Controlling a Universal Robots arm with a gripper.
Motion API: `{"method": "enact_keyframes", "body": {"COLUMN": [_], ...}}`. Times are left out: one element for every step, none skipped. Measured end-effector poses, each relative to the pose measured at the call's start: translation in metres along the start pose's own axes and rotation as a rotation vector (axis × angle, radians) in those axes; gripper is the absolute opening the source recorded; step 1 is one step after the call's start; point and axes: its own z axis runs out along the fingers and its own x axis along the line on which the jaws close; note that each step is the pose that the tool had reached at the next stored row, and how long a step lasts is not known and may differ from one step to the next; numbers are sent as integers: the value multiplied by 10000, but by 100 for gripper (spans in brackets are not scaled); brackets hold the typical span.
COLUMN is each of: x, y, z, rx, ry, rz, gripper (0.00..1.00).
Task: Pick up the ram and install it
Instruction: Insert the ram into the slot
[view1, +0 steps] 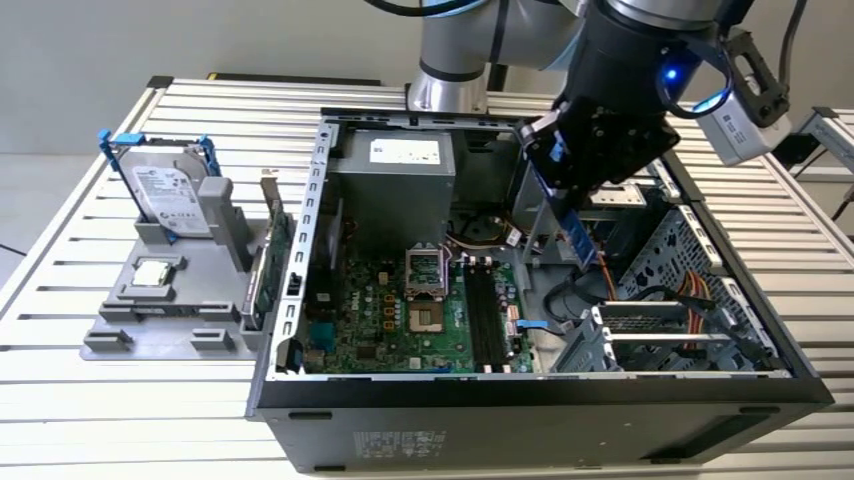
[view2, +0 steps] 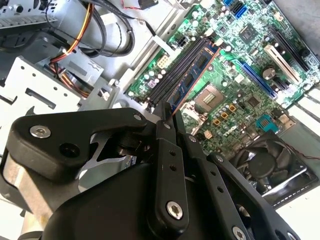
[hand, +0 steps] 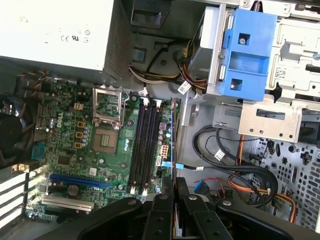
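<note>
We see the hand (view1: 577, 222) closed on the ram (view1: 579, 240), holding it edge-down above the open computer case (view1: 534, 390). Inside the case lie the motherboard (hand: 85, 150) with its empty black memory slots (hand: 142, 145), then the power supply (view1: 394, 165). Beyond, on the surface (view1: 80, 420), a grey rack (view1: 174, 320) holds a hard drive (view1: 171, 195).

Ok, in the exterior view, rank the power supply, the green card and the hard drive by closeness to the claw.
1. Power supply, inside the case, on the exterior view's left of the claw gripping the ram.
2. Green card, just outside the case wall.
3. Hard drive, upright, farthest left.
</note>
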Motion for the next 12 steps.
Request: {"method": "enact_keyframes", "body": {"x": [-4, -9, -14, -18, -23, -28, -32, -36, -40, -44, -47, -48], "y": [-1, -1, -2, -2, -3, -4, -5, -5, -6, -6, -7, -7], "z": [2, 5, 9, 12, 16, 20, 24, 27, 32, 36, 41, 46], "rx": [0, 0, -2, -2, -2, -2, -2, -2, -3, -2, -1, -2], "ry": [0, 0, -2, -2, -2, -3, -4, -4, -5, -5, -6, -6], "rz": [12, 29, 51, 78, 108, 143, 182, 219, 255, 291, 324, 354], "gripper": [0, 0, 0, 0, 0, 0, 0, 0, 0, 0, 0, 0]}}
